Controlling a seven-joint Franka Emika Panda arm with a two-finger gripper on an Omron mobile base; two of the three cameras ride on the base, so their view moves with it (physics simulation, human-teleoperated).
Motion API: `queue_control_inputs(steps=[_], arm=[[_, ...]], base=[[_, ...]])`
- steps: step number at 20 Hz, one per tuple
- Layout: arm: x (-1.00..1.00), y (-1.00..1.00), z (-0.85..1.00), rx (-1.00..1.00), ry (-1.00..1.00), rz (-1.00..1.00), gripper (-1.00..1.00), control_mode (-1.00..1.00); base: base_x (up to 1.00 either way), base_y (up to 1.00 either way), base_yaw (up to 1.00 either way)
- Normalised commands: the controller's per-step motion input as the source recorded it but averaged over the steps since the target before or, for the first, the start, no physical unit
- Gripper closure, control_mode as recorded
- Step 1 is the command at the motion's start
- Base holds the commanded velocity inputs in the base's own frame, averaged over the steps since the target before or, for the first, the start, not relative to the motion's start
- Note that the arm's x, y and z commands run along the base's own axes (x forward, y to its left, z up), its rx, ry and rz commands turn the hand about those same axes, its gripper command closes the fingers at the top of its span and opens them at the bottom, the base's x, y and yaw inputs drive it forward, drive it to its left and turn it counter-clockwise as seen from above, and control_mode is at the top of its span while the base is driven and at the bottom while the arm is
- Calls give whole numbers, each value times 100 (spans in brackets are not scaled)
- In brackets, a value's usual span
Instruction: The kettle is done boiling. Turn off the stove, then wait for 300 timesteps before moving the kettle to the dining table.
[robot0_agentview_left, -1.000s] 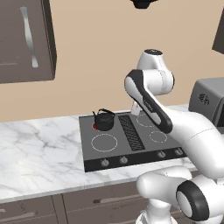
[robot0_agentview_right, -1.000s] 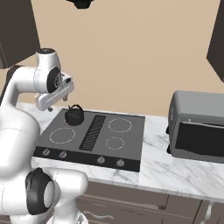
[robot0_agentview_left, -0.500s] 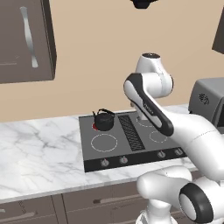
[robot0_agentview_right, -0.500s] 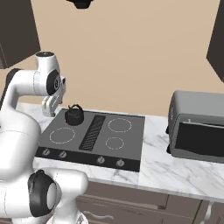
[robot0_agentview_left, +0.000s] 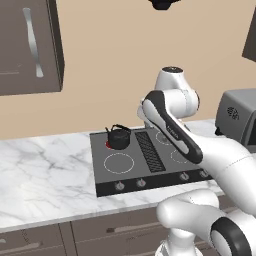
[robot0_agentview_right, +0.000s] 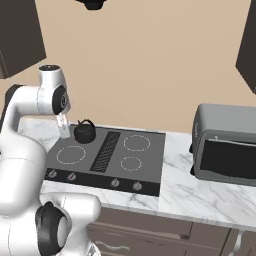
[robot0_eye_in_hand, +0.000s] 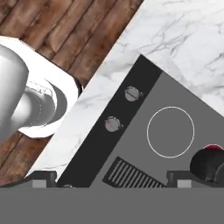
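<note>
Sitting on the rear left burner of the stove (robot0_agentview_left: 150, 157), the kettle (robot0_agentview_left: 119, 137) is upright, lid on, contents not visible; a red glow shows beneath its base. The stove is set into the marble worktop (robot0_agentview_left: 45, 175), with its knobs (robot0_eye_in_hand: 132, 93) along the front edge. A grey toaster oven (robot0_agentview_right: 227, 145) stands on the worktop to the right of the stove, door closed. The gripper (robot0_eye_in_hand: 111, 177) is released, jaws spread wide and grasping nothing, poised above the stove's front middle area, apart from the kettle.
</note>
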Motion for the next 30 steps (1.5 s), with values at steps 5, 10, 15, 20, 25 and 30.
queue_control_inputs(steps=[5,10,15,20,25,30], arm=[[-19,1,-20,-8,-3,54,-100,-100],[-21,0,-24,-8,-3,54,-100,-100],[-24,0,-25,-8,-4,53,-100,-100],[-21,0,-29,-7,-3,52,-100,-100],[-6,0,-21,-2,0,29,-100,-100],[-1,2,-11,0,0,1,-100,-100]], base=[[0,0,0],[0,0,0],[0,0,0],[0,0,0],[0,0,0],[0,0,0]])
